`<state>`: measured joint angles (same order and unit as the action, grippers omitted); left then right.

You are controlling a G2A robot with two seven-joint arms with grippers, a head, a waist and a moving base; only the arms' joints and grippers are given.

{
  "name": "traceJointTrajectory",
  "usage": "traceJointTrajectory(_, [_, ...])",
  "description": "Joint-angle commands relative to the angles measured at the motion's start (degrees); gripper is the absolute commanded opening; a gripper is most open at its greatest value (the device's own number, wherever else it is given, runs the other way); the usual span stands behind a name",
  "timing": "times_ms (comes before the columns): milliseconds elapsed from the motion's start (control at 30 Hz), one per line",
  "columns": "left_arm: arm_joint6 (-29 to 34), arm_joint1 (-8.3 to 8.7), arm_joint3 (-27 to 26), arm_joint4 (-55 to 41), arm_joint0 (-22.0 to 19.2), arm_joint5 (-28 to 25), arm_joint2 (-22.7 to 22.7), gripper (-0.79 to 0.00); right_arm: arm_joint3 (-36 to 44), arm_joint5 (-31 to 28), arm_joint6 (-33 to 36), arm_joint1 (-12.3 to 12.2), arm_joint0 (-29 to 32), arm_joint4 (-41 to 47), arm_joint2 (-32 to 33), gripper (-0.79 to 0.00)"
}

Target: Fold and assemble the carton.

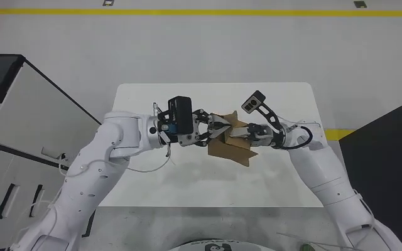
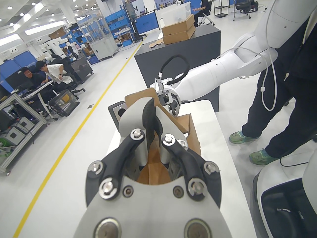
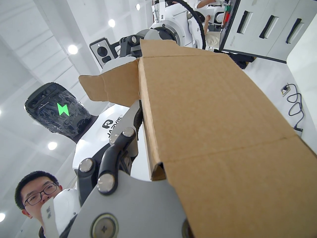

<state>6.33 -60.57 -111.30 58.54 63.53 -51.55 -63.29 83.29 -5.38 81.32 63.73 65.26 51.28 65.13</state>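
Observation:
A brown cardboard carton (image 1: 229, 147), partly folded with loose flaps, is held above the middle of the white table (image 1: 157, 182) between both arms. My left gripper (image 1: 213, 127) comes from the left and is shut on an upright flap of the carton (image 2: 190, 130); its fingers (image 2: 133, 117) pinch the cardboard. From the right, my right gripper (image 1: 240, 133) is shut on the other side. In the right wrist view one finger (image 3: 135, 115) presses against the edge of the carton's (image 3: 210, 105) large panel, which hides the other finger.
A light grey cabinet (image 1: 19, 94) stands off the table's left side and a black counter (image 1: 377, 144) off its right. That counter carries stacked cardboard boxes (image 2: 178, 29). Bare tabletop (image 1: 188, 100) lies around the carton on all sides.

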Motion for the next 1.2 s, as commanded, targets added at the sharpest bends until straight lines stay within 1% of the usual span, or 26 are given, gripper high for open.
traceJointTrajectory(0, [-0.27,0.01,0.22,-0.07,-0.23,0.49,-0.56,-0.785,-0.41,-0.51,0.09,0.03,0.08,0.46,0.26,-0.785])
traceJointTrajectory(167, [-1.10,0.25,-0.41,-0.12,-0.31,1.01,-3.16,-0.785,-1.40,-1.71,1.20,-0.04,0.69,2.46,1.65,-0.785])
traceJointTrajectory(333, [-0.94,0.64,-0.93,0.30,0.61,1.16,-5.77,-0.785,-2.53,-2.84,1.52,-0.14,1.57,4.90,3.56,-0.785])
traceJointTrajectory(500, [-0.29,0.90,-1.60,0.19,2.11,0.87,-6.66,-0.785,-3.01,-4.56,0.59,0.00,2.46,8.08,5.13,-0.785])
traceJointTrajectory(600, [0.03,0.92,-2.23,-0.43,2.80,0.68,-6.18,-0.785,-2.87,-5.45,-0.19,0.15,2.74,9.00,5.52,-0.785])
traceJointTrajectory(767, [-0.37,0.59,-2.32,-1.88,3.02,0.90,-3.56,-0.785,-2.33,-5.73,-0.53,0.39,2.69,9.01,5.38,-0.785])
traceJointTrajectory(1000, [-0.29,-0.12,-1.27,-1.51,1.25,1.19,0.69,-0.785,-1.92,-5.21,-0.06,0.72,2.27,8.87,4.72,-0.785])
traceJointTrajectory(1167, [-0.57,-0.51,-0.29,-1.51,0.22,1.66,2.26,-0.785,-1.54,-5.28,0.75,0.87,2.33,9.39,4.92,-0.785])
